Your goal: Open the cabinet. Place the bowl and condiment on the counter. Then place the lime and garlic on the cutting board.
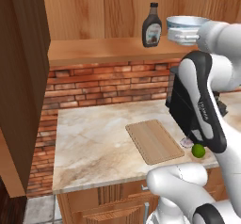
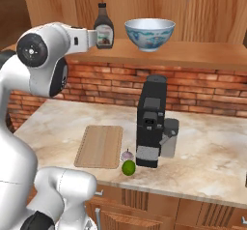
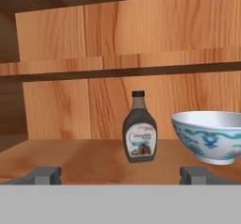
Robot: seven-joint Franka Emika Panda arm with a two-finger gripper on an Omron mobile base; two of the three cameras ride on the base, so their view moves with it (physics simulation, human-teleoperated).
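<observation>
The cabinet (image 1: pixel 23 77) stands open, its brown door swung out to the left. On its lower shelf (image 3: pixel 84 159) the dark condiment bottle (image 3: pixel 140 129) stands upright, and the blue-patterned bowl (image 3: pixel 212 136) sits just to its right. My gripper (image 3: pixel 121 176) is open, its fingertips (image 3: pixel 44 175) spread wide and short of the shelf, with the bottle straight ahead. Down on the counter (image 1: pixel 94 143) lies the cutting board (image 2: pixel 100 146), bare. The lime (image 2: pixel 128 167) and the garlic (image 2: pixel 126 155) rest between the board and the coffee machine.
A black coffee machine (image 2: pixel 152 120) stands on the counter right of the board, below the shelf. A red brick wall (image 2: pixel 202 98) backs the counter. A second cabinet shelf (image 3: pixel 122 65) runs above the bottle.
</observation>
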